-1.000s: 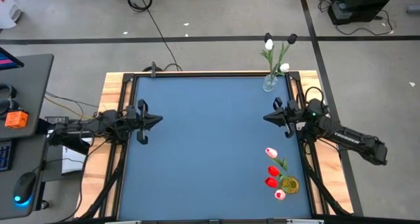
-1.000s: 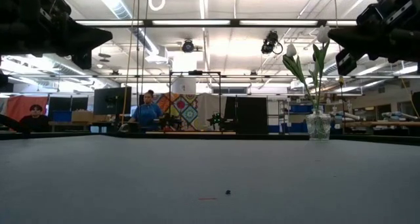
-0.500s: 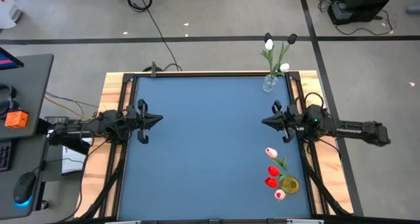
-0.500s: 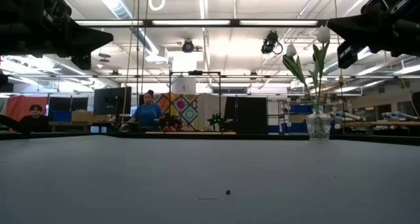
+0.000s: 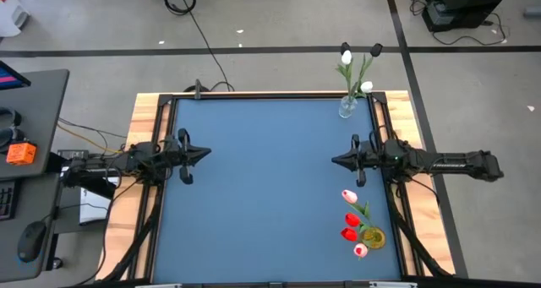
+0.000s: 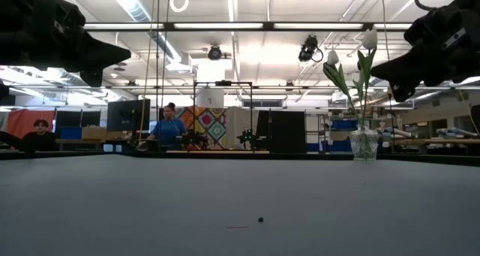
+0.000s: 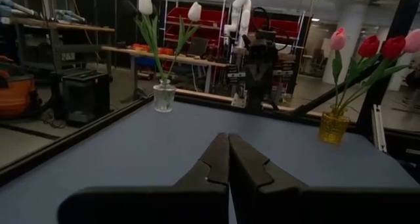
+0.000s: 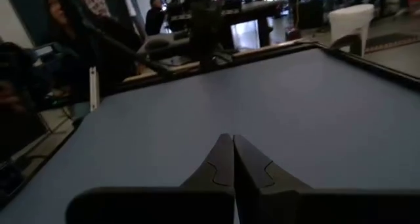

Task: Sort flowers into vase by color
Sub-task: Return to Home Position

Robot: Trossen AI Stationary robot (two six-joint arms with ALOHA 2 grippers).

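The right pincer (image 5: pixel 336 160) is hovering over the bench (image 5: pixel 262 203), fingers pressed together and gripping nothing. Near it on one side, the red and pink flowers (image 5: pixel 351 219) are standing in the yellow vase (image 5: pixel 373 236). On its other side, the white flowers (image 5: pixel 346 58) are standing in the clear vase (image 5: pixel 347 109). The left pincer (image 5: pixel 205 153) is facing it across the bench, likewise closed and empty, well apart from both vases.

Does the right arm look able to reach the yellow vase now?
Probably yes. The right gripper, shut, hangs over bare mat; the yellow vase stands nearby on the same side, with only its own flowers between.
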